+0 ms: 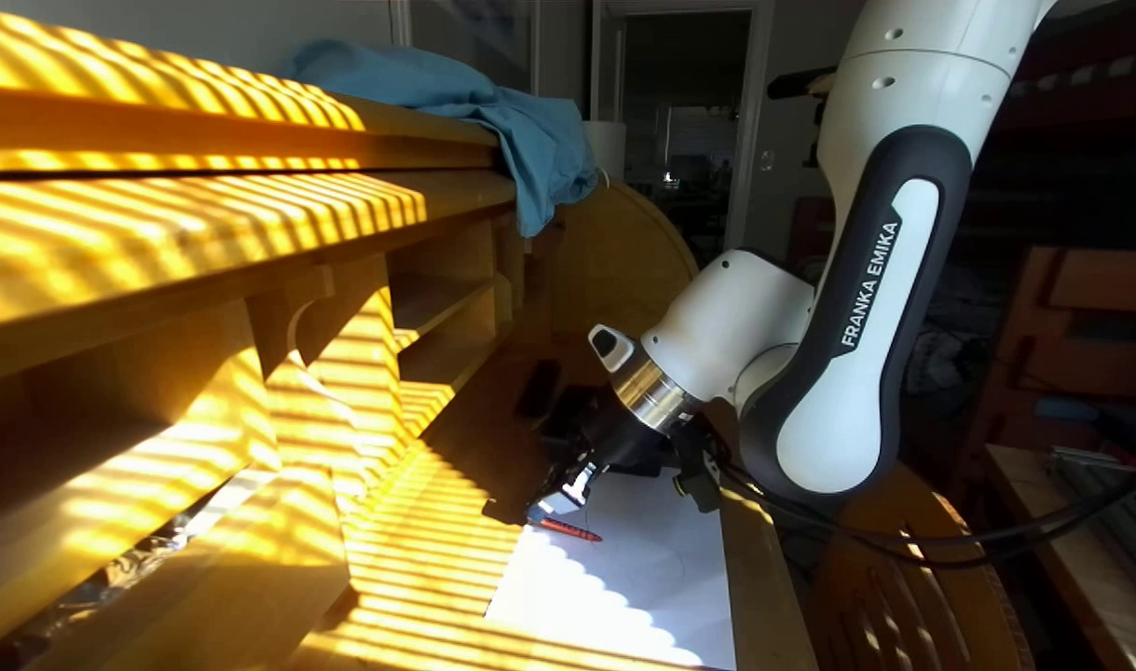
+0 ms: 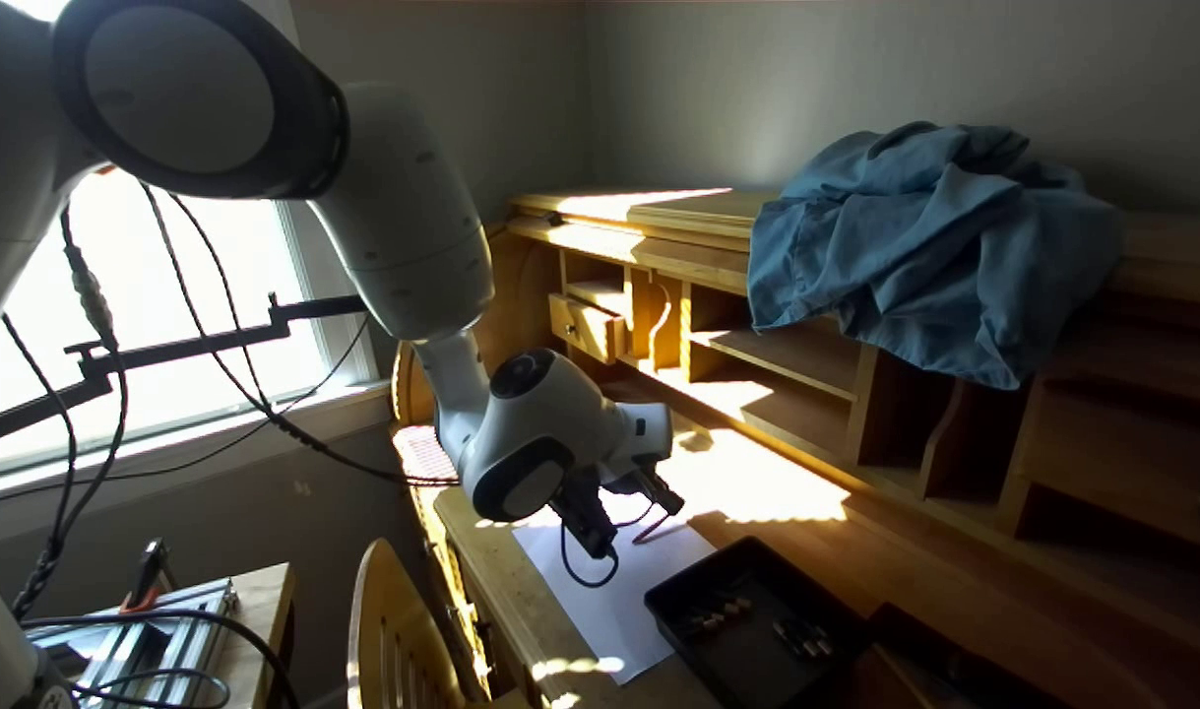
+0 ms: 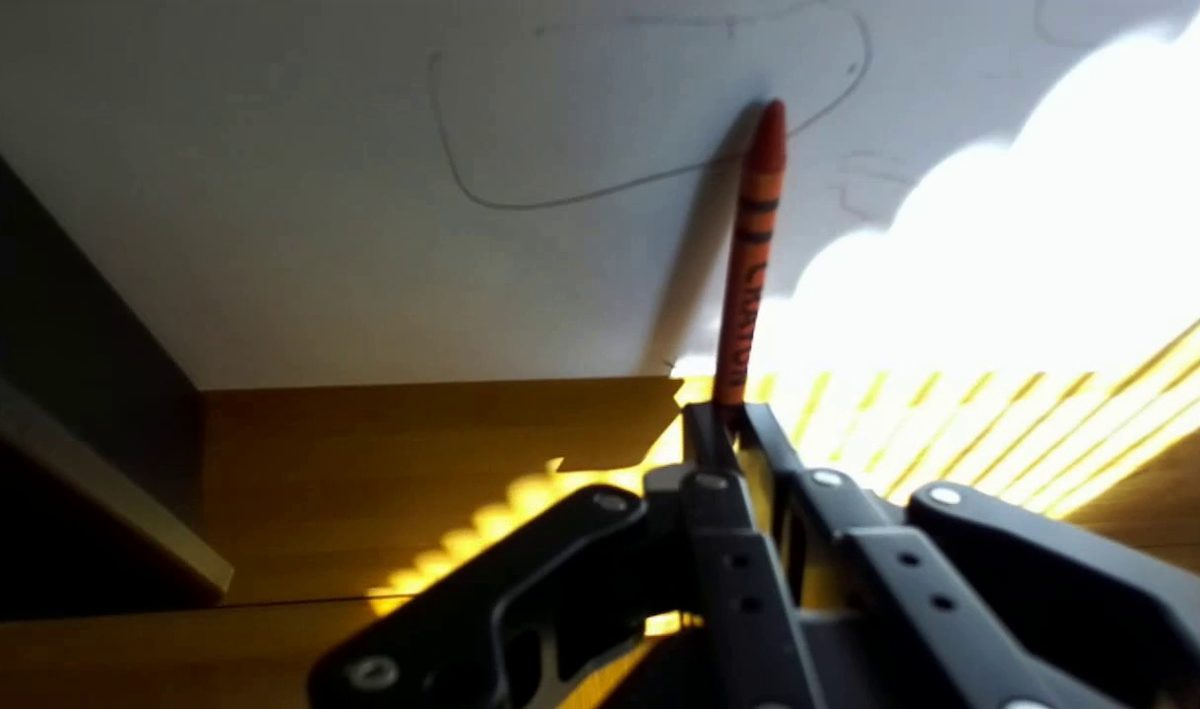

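Observation:
My gripper [image 3: 728, 418] is shut on the rear end of a red crayon [image 3: 747, 261] in the wrist view. The crayon's tip points away from the fingers over a sheet of white paper [image 3: 314, 286]. Thin dark pencil-like lines, including a large open loop, show on the paper; the tip lies by the loop. The crayon casts a shadow beside it; I cannot tell whether the tip touches the paper. In both exterior views the gripper [image 1: 536, 511] [image 2: 674, 506] is low over the paper [image 1: 642, 559] [image 2: 585, 606], with the crayon [image 1: 569, 529] [image 2: 651, 529] tilted.
A black tray [image 2: 693, 573] with several small items stands beside the paper on the wooden desk [image 2: 846, 542]. Desk cubbies [image 1: 437, 289] [image 2: 796, 354] rise behind. A blue cloth [image 1: 540, 140] [image 2: 915, 246] drapes over the desk top. A wooden chair [image 2: 378, 611] stands in front. Striped sunlight crosses the desk.

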You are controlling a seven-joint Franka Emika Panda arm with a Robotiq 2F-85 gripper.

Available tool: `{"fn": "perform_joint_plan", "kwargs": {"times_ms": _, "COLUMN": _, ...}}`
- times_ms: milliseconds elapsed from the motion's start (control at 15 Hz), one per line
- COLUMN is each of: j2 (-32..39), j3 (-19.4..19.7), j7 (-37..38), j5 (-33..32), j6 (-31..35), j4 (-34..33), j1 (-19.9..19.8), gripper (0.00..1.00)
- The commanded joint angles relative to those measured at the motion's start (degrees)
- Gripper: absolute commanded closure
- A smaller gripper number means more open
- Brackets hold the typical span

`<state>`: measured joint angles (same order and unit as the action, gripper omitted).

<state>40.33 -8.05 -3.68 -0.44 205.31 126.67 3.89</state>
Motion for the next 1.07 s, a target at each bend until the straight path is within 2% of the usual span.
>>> {"fn": "perform_joint_plan", "kwargs": {"times_ms": 0, "j2": 1.44, "j3": 0.94, "j7": 1.43, "j5": -1.25, "j6": 0.57, "j4": -1.45, "j1": 0.04, "gripper": 0.98}}
{"fn": "perform_joint_plan", "kwargs": {"times_ms": 667, "j2": 1.71, "j3": 4.04, "j7": 1.16, "j5": -0.13, "j6": 1.68, "j4": -2.01, "j1": 0.47, "gripper": 0.98}}
{"fn": "perform_joint_plan", "kwargs": {"times_ms": 1000, "j2": 2.47, "j3": 2.81, "j7": 1.59, "j5": -0.68, "j6": 0.23, "j4": -2.95, "j1": 0.39, "gripper": 0.98}}
